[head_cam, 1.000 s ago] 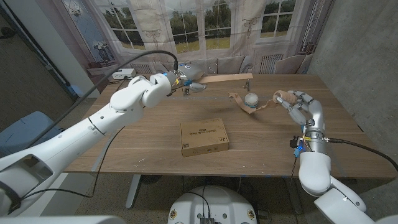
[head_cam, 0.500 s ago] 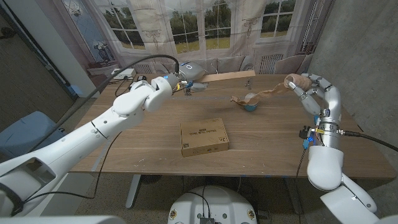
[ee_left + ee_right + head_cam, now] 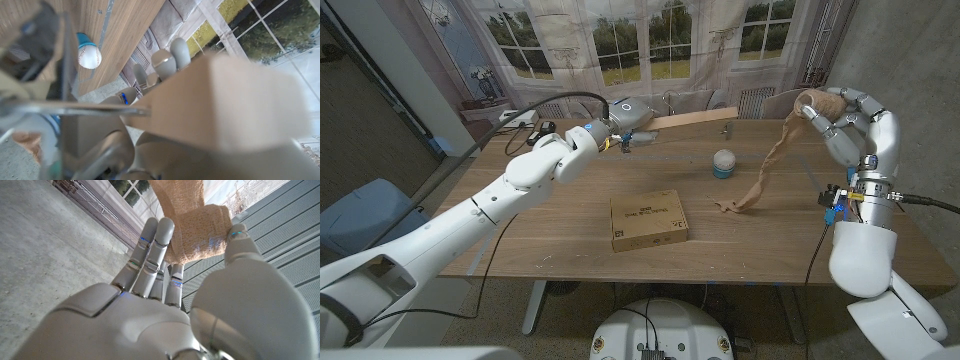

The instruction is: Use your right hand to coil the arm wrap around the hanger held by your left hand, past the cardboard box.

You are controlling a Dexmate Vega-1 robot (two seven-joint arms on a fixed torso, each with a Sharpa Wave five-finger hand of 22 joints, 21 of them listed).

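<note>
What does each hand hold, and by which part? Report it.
Right hand: the arm wrap, by its rolled end; the loose tail hangs to the table. Left hand: the wooden hanger, by one end.

Arm wrap (image 3: 767,167): tan, plain. Hanger (image 3: 682,122): pale wood w/ metal hook. Cardboard box (image 3: 648,220): brown, small dark print. Ball (image 3: 724,160): white, on blue base. Tabletop (image 3: 550,215): mid-brown wood grain. Both hands, right (image 3: 852,122) & left (image 3: 625,118): white/grey shell, grey fingers (image 3: 150,250).

The cardboard box (image 3: 648,221) bears a printed label, too small to read.
</note>
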